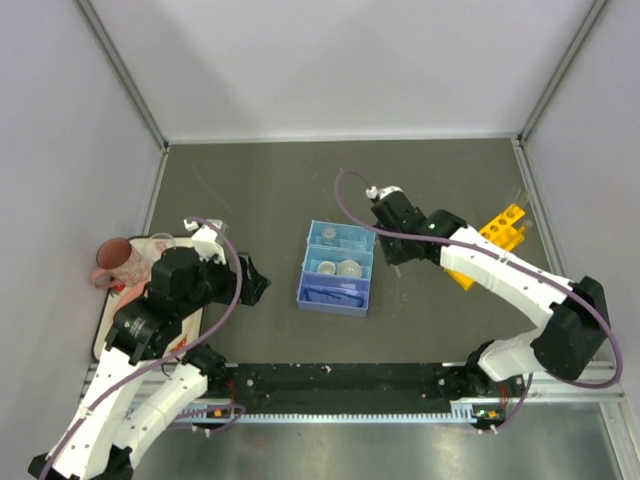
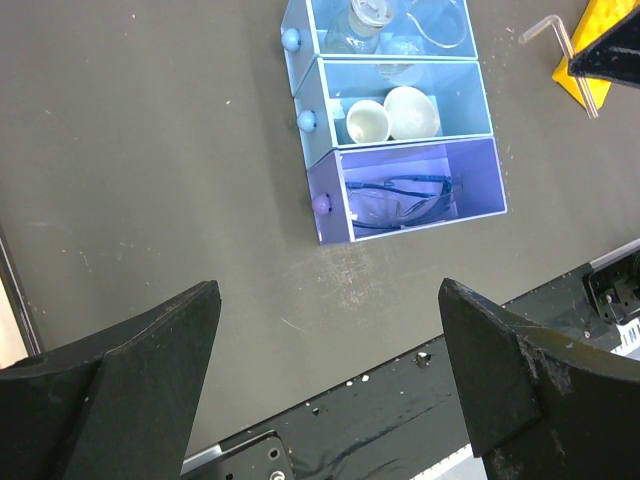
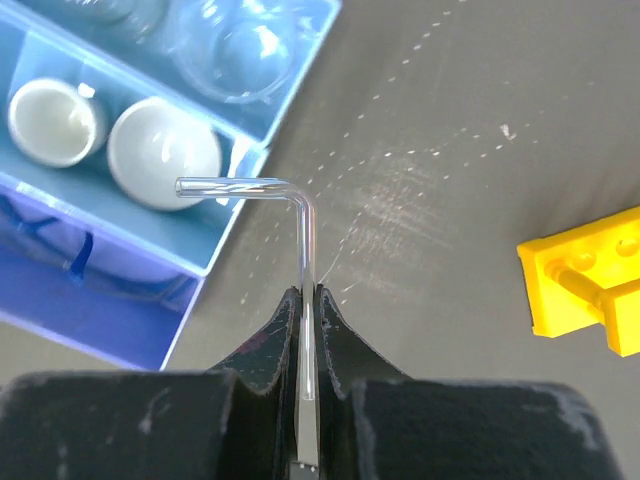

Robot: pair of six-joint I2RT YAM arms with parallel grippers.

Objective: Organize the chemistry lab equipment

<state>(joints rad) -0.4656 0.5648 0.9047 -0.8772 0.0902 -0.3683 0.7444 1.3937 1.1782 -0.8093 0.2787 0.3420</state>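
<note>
Grips a bent thin clear tube (image 3: 305,230) in the right fingers (image 3: 285,320), clenched tight on its long leg, short leg turned toward the left of the wrist frame and seen over the rim of the light-blue tray (image 3: 228,225); holds it above the counter (image 3: 450,120), between that tray at upper left and the yellow rack (image 3: 590,290) at the right edge; has the left fingers (image 2: 170,340) released, spread wide at the bottom of their frame over open counter; shows, in the tray at upper centre there, clear beakers (image 2: 365,25) in the far compartment, two white dishes (image 2: 368,121) in the middle, blue-framed goggles (image 2: 400,197) in the near one; places a dark-pink mug (image 1: 115,262) at the left edge of the overhead frame, well apart from the tray.
</note>
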